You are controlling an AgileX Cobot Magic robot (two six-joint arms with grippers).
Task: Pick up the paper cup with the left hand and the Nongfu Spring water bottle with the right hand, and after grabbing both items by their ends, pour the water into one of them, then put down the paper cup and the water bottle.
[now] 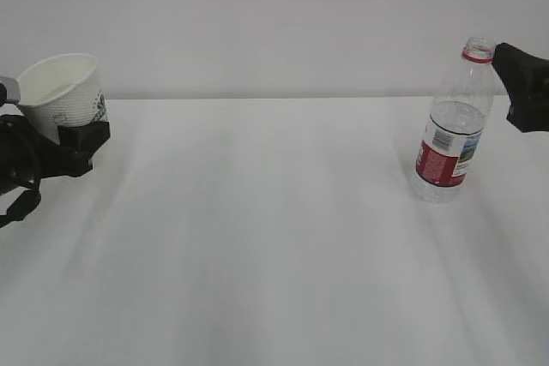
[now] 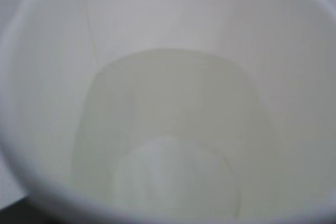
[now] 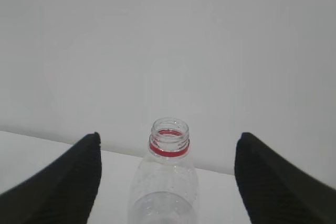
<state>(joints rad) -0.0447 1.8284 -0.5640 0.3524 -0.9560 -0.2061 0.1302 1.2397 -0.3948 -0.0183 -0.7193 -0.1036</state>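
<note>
**Cup held at left, bottle standing free at right**

Right now I see a plain white table running the full width of the exterior view, meeting a bare pale wall along a straight line behind it. Soft grey shading streaks the tabletop; otherwise it reads as matte and even.

At the far left edge, my left hand grips the paper cup low on its body, the cup tilted with its mouth turned up and toward the left, lifted off the table. From the left wrist view I look straight into the cup, and a pale pool of water lies inside against its cream wall.

Over on the right, the Nongfu Spring water bottle stands upright on the table, uncapped, leaning slightly. My right hand hangs beside its neck, released: in the right wrist view both black fingers stand wide on either side of the neck, touching nothing.
</note>
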